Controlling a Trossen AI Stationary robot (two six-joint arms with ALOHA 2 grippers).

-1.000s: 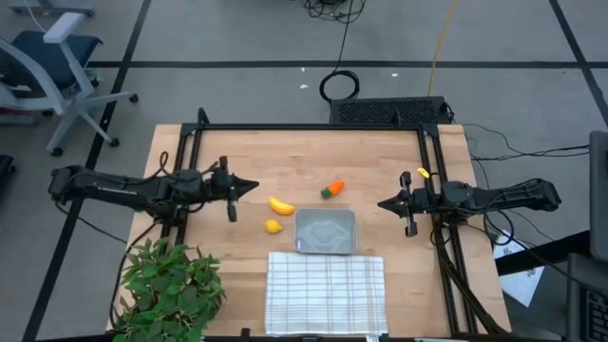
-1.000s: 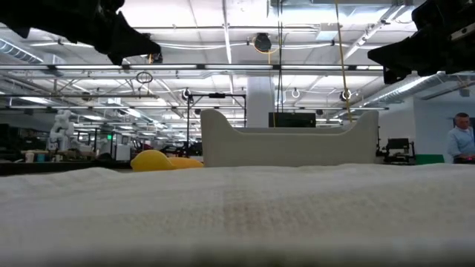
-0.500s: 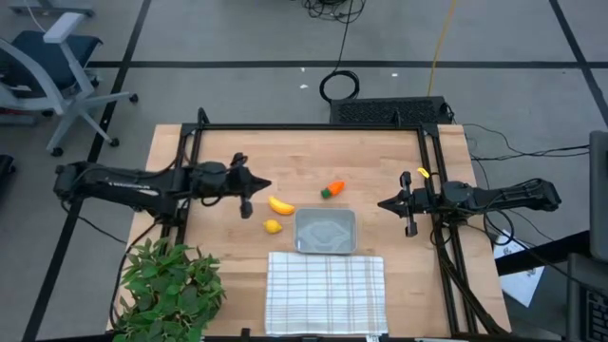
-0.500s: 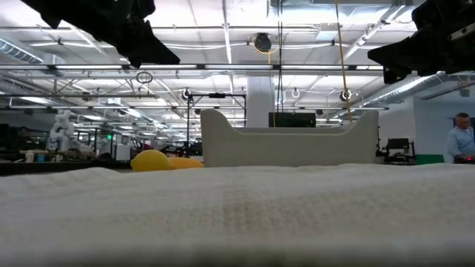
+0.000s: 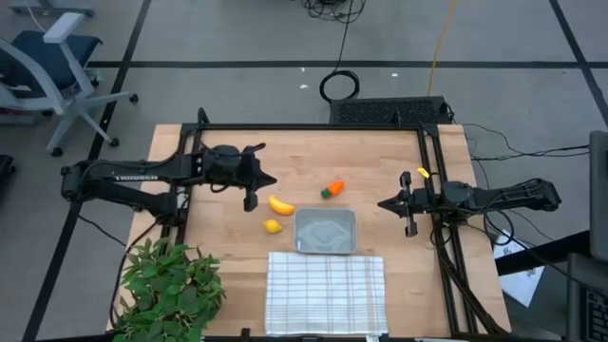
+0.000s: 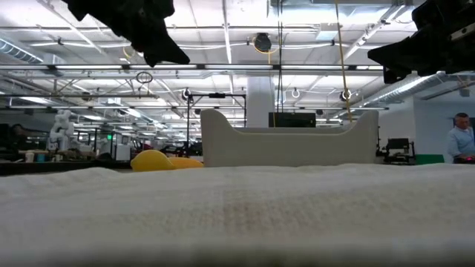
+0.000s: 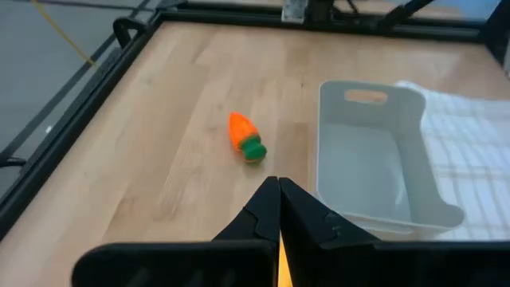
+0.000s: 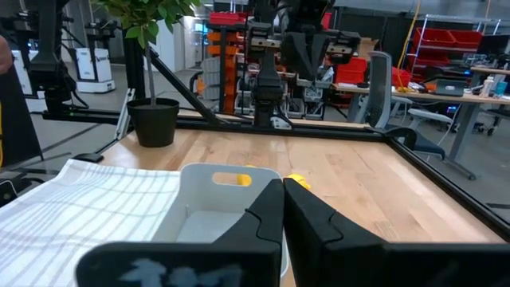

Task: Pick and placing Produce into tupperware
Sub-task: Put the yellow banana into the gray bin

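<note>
1. The high view is evenly and brightly lit from overhead; the arms cast only soft shadows on the table [image 5: 370,171].
2. In the low view, ceiling light strips [image 6: 223,33] glare, and the near cloth [image 6: 237,215] is out of focus.
3. Both wrist views blur their own near fingers.

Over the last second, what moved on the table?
Only the left gripper: its arm reached further across the table toward the banana and now sits just short of it, shut and empty. The right gripper, carrot, round yellow fruit and tupperware stayed put; nothing grasped or released.
</note>
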